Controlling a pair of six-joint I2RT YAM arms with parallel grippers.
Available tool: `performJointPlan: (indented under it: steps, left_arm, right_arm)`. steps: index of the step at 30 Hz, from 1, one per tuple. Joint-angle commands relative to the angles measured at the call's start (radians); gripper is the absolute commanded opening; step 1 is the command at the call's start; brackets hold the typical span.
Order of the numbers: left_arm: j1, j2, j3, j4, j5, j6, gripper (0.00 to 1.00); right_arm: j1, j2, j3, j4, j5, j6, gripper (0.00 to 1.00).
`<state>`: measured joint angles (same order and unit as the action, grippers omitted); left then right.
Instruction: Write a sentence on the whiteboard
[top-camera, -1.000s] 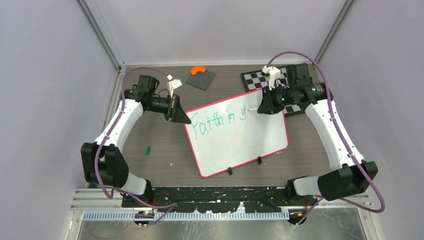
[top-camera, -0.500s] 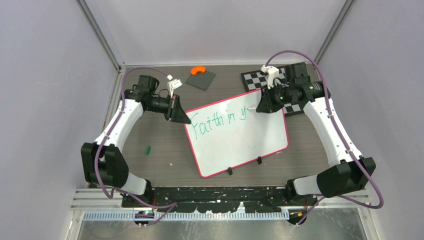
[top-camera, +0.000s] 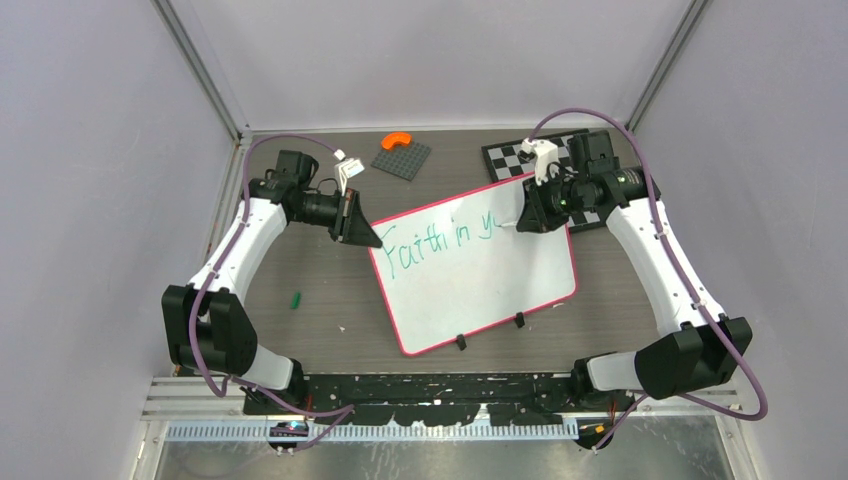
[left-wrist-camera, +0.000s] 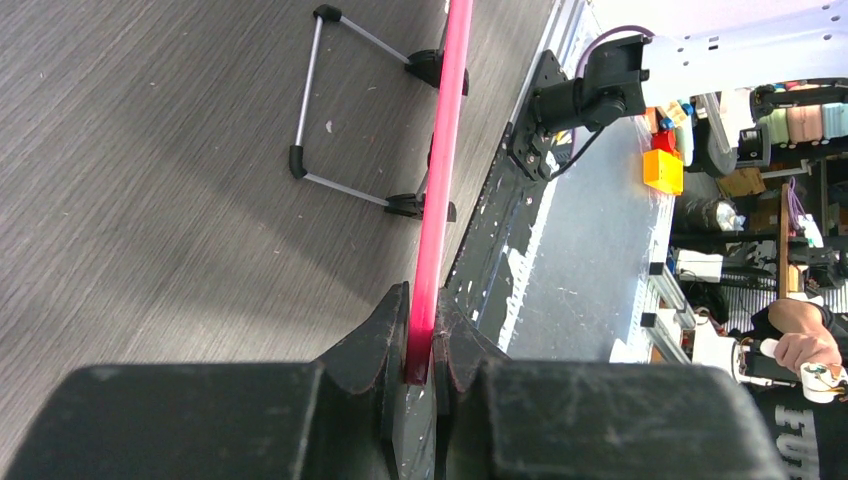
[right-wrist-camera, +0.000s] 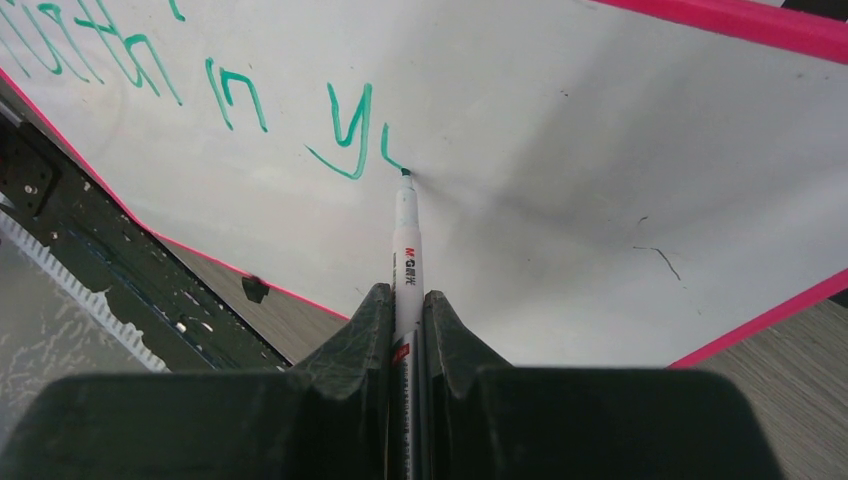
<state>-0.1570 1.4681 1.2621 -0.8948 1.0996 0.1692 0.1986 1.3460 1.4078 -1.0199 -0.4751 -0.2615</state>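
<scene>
- My left gripper (left-wrist-camera: 425, 350) is clamped on the whiteboard (top-camera: 480, 290) rim at its corner; I judge this steadies the propped, tilted board against pen pressure
- My right gripper (right-wrist-camera: 408, 310) is pinched tight on the marker (right-wrist-camera: 407, 240); its tip, ahead of the fingers, touches the board; the sentence (top-camera: 440, 238) reads "Faith in y" plus a partial letter
- Beyond the tip, bare white runs to the pink rim; room looks short; more free board lies below the line; the chessboard (top-camera: 505, 158) sits close behind that hand
</scene>
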Motion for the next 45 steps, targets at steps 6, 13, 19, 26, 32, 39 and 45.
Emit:
performJointPlan:
  steps: [6,13,19,26,32,39,45]
  left_arm:
    - [-0.007,0.012,0.036,0.004,-0.014,-0.003,0.0]
    - [-0.01,0.017,0.048,-0.001,-0.014,-0.003,0.0]
    - [-0.012,0.016,0.047,-0.005,-0.016,0.001,0.0]
    - [-0.012,0.019,0.048,-0.007,-0.017,0.005,0.0]
    - [-0.012,0.018,0.048,-0.008,-0.017,0.007,0.0]
    - [-0.013,0.018,0.05,-0.009,-0.015,0.006,0.0]
    - [-0.012,0.019,0.051,-0.01,-0.021,0.007,0.0]
  right_arm:
    - [-0.001,-0.013,0.07,0.05,0.018,0.017,0.0]
    - [0.019,0.006,0.08,0.054,0.007,0.028,0.0]
    - [0.037,0.01,0.09,0.056,0.01,0.034,0.0]
    - [0.028,-0.011,0.086,0.027,0.017,0.008,0.0]
    - [-0.035,-0.031,0.097,-0.021,-0.039,-0.013,0.0]
    - [-0.035,-0.005,0.081,0.001,-0.041,-0.007,0.0]
    - [-0.034,0.012,0.108,0.018,-0.052,0.007,0.0]
